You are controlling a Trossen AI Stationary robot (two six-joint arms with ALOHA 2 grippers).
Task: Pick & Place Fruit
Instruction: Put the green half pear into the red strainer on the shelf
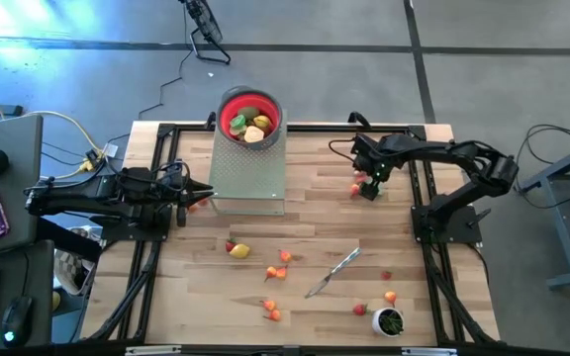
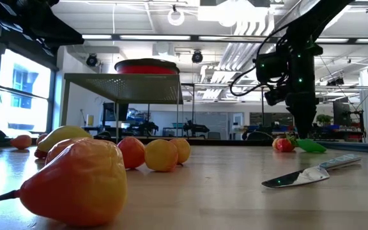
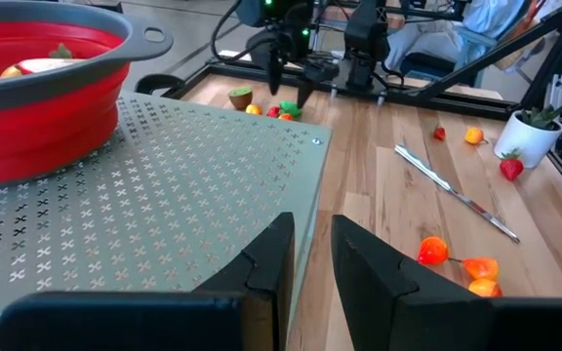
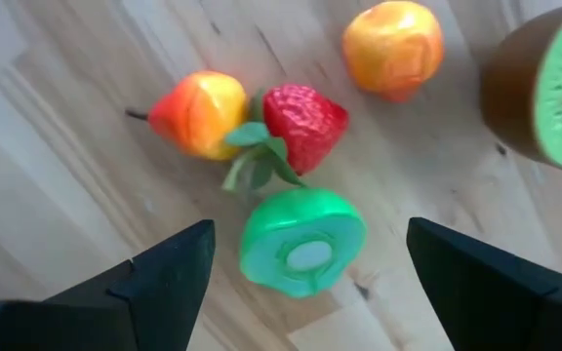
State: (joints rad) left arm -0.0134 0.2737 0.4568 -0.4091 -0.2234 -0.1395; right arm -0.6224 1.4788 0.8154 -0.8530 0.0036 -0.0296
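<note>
My right gripper (image 4: pixel 307 232) is open and points down over a cluster of fruit near the table's far right (image 1: pixel 357 188). Its fingers stand on either side of a green round piece (image 4: pixel 302 242) without touching it. Beside that piece lie a strawberry (image 4: pixel 303 125), an orange-red pear (image 4: pixel 198 112), an orange (image 4: pixel 393 47) and a kiwi half (image 4: pixel 544 88). More fruit lies in the red bowl (image 1: pixel 249 117) and scattered across the table's near half (image 1: pixel 275 274). My left gripper (image 3: pixel 310 249) waits level at the left side of the metal stand (image 1: pixel 248 168), its fingers slightly apart and holding nothing.
The red bowl sits on top of a perforated metal stand (image 3: pixel 193 185) at the far middle. A silver knife (image 1: pixel 332 272) lies near the centre right. A small white cup with green contents (image 1: pixel 389 321) stands at the near right. Black frame rails run along both sides.
</note>
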